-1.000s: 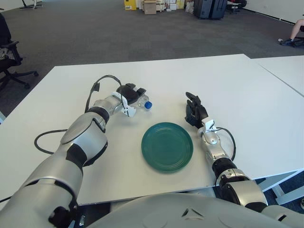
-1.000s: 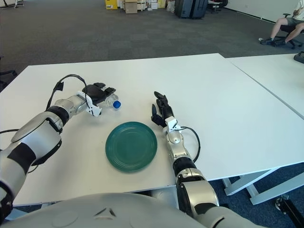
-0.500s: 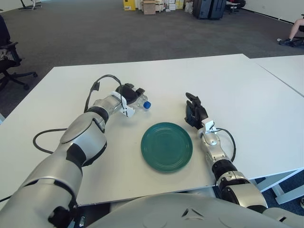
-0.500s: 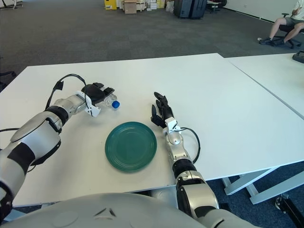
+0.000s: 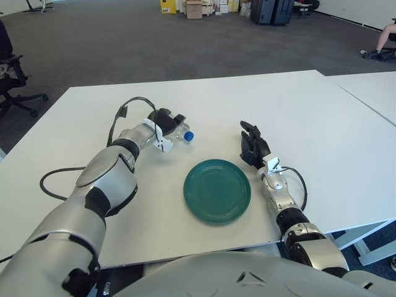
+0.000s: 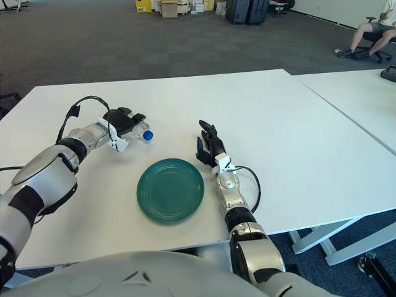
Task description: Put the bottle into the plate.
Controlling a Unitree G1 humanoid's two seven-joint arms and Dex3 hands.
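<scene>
Two hands show over the white surface (image 5: 297, 111). On the far left, the left hand (image 5: 166, 122) has its fingers open at the bottle (image 5: 180, 132), blue cap pointing right. Nearer lies the green plate (image 5: 217, 190). Just right of the plate, the right hand (image 5: 252, 147) holds nothing, fingers loose.

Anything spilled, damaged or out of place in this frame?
Nothing stands out. The left hand is open at the clear plastic bottle with blue cap, lying sideways beyond the bare round green plate. The right hand shows beside the plate's right edge.

Bottle (image 5: 182, 132) body mostly hidden by left robot hand (image 5: 166, 122).
</scene>
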